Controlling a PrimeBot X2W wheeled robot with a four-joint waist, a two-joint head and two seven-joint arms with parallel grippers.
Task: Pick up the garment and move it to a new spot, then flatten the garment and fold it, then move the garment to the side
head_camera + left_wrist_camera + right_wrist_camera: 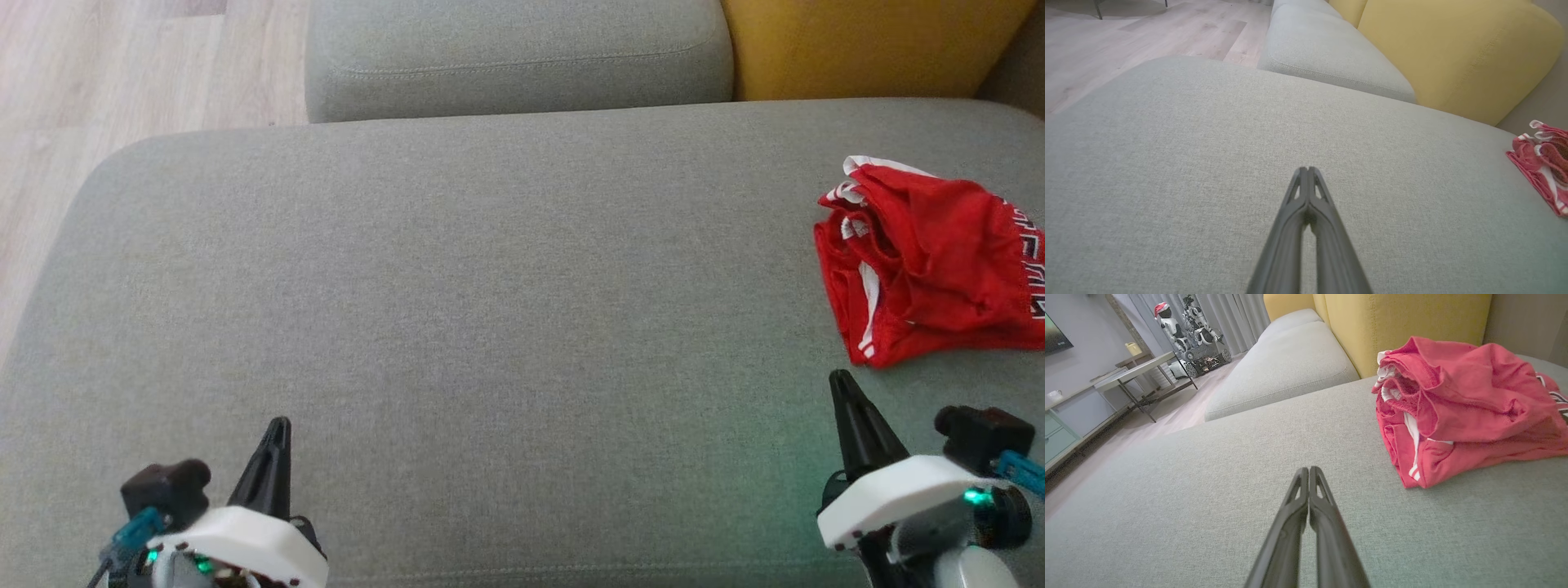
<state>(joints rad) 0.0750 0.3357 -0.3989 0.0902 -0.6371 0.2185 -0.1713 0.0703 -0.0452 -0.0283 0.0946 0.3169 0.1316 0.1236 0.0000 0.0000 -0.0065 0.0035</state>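
Both closed: left tool (1308,169), right tool (1308,469); garment (922,261) cut off head-view rt edge.

Left fingers (265,478): long, black, tapering to a point, slotted near tips.
Right fingers (861,433): same black taper.
Wrist shells (245,543): white, rounded, green lights (973,496) glowing.
Camera blocks (166,483): black, boxy, each with a teal clip (1020,467).

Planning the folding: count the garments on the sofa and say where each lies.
1. The red garment lies bunched at the seat's right end, beyond the right gripper; its folds could hide another.
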